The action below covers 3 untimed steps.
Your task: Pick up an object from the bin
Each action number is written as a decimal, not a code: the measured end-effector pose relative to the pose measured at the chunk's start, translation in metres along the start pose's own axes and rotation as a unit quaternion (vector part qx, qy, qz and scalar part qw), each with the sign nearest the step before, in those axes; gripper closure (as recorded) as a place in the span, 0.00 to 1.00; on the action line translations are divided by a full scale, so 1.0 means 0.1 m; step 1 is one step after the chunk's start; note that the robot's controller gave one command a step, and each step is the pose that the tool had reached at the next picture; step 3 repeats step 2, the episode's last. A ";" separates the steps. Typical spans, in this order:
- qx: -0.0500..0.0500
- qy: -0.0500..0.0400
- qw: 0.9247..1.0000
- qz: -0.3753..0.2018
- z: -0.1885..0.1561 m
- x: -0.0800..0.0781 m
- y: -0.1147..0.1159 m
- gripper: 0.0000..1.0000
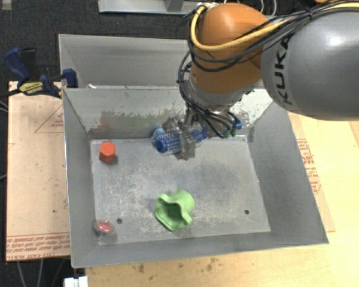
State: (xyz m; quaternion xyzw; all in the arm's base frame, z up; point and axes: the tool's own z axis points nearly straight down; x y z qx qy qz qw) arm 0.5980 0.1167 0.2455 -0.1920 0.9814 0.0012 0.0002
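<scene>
Holds a blue ribbed roll (pixel 166 142) at the back of the bin (pixel 227 184), just before the far wall, with the gripper (pixel 186 147) closed across its middle. Runs left to right, crosswise to the jaws, ends jutting out either side. Likely needs only a straight lift, well apart from the orange block (pixel 107 152) and green lump (pixel 174 210).

One camera looks down on the bin (pixel 227 178) — slightly oblique, arm (pixel 323 52) entering right.
</scene>
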 end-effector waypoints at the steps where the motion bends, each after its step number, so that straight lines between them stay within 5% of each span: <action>1: 0.000 0.000 1.000 0.000 0.00 0.00 0.00 1.00; 3: 0.000 0.000 1.000 0.000 0.00 0.00 0.00 1.00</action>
